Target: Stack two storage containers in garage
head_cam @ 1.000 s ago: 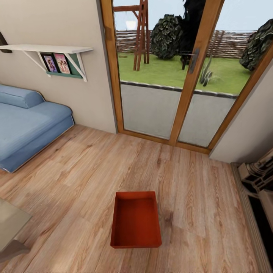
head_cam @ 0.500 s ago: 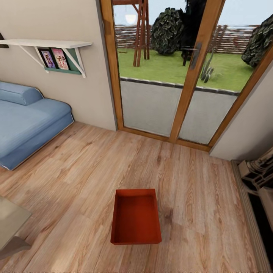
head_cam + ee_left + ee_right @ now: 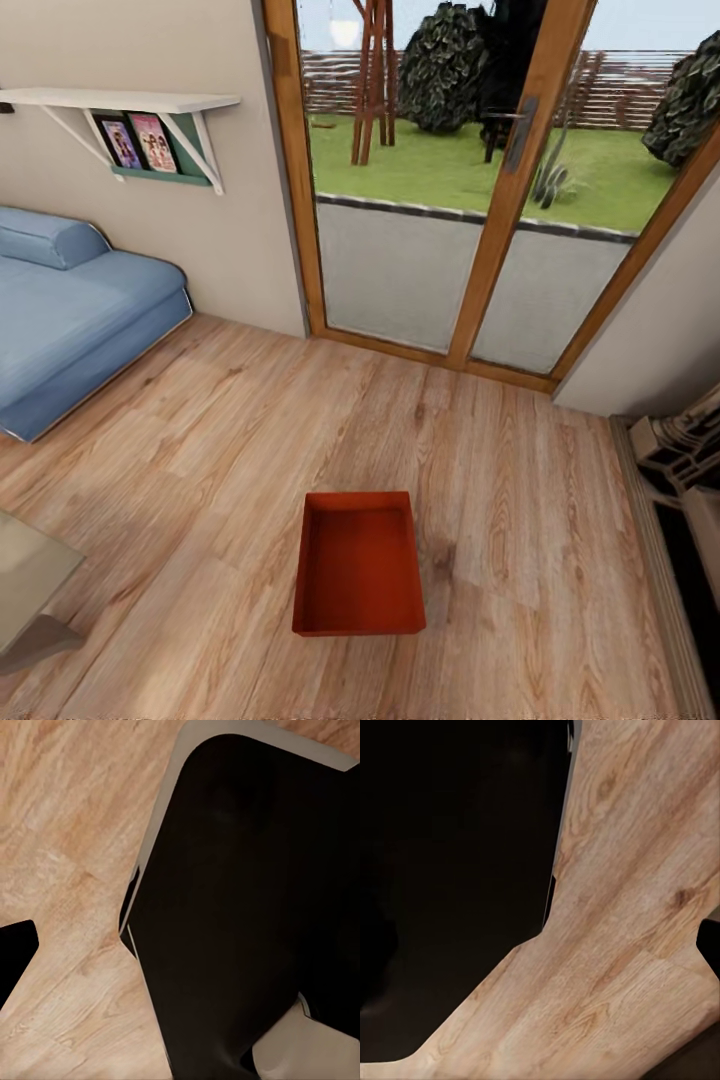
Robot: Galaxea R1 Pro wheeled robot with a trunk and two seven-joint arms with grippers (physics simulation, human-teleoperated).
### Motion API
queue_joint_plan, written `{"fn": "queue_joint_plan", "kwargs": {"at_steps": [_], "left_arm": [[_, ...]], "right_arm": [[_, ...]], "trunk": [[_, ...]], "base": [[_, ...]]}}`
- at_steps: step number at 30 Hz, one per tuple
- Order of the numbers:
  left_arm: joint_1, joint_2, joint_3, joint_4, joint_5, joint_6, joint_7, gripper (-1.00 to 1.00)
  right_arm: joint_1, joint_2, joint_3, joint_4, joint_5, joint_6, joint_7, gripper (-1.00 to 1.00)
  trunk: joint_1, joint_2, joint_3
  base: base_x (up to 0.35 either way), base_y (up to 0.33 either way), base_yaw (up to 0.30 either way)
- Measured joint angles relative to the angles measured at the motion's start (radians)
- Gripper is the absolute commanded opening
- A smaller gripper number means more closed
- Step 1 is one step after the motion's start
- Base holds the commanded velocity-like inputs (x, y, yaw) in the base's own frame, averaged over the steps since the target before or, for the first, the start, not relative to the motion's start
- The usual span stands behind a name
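One storage container point(image 3: 359, 565) sits open-top on the wood-plank floor point(image 3: 200, 480) in head view, near the glass door point(image 3: 470, 190), blue sofa point(image 3: 70, 310) at left; both wrist views show dark robot body over planks, finger state unclear.

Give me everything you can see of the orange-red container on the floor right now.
The storage container is an orange-red rectangular bin with plain smooth walls, no lid, and nothing inside. It looks like plastic. It sits upright and flat on the light wood-plank floor, long side running away from the camera, in the lower middle of the head view. It stands in front of the glass patio door, well apart from the blue sofa. Only the floor touches it.
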Motion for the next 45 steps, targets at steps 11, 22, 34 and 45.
{"fn": "queue_joint_plan", "kwargs": {"at_steps": [11,22,34,45], "left_arm": [[0.000,-0.001,0.000,0.000,0.000,0.000,0.000,1.00],[0.000,0.000,0.000,0.000,0.000,0.000,0.000,1.00],[0.000,0.000,0.000,0.000,0.000,0.000,0.000,1.00],[0.000,0.000,0.000,0.000,0.000,0.000,0.000,1.00]], "right_arm": [[0.000,0.000,0.000,0.000,0.003,0.000,0.000,1.00],[0.000,0.000,0.000,0.000,0.006,0.000,0.000,1.00],[0.000,0.000,0.000,0.000,0.007,0.000,0.000,1.00],[0.000,0.000,0.000,0.000,0.008,0.000,0.001,1.00]], "trunk": [[0.000,0.000,-0.018],[0.000,0.000,-0.036],[0.000,0.000,-0.056],[0.000,0.000,-0.074]], "base": [[0.000,0.000,0.000],[0.000,0.000,0.000],[0.000,0.000,0.000],[0.000,0.000,0.000]]}}
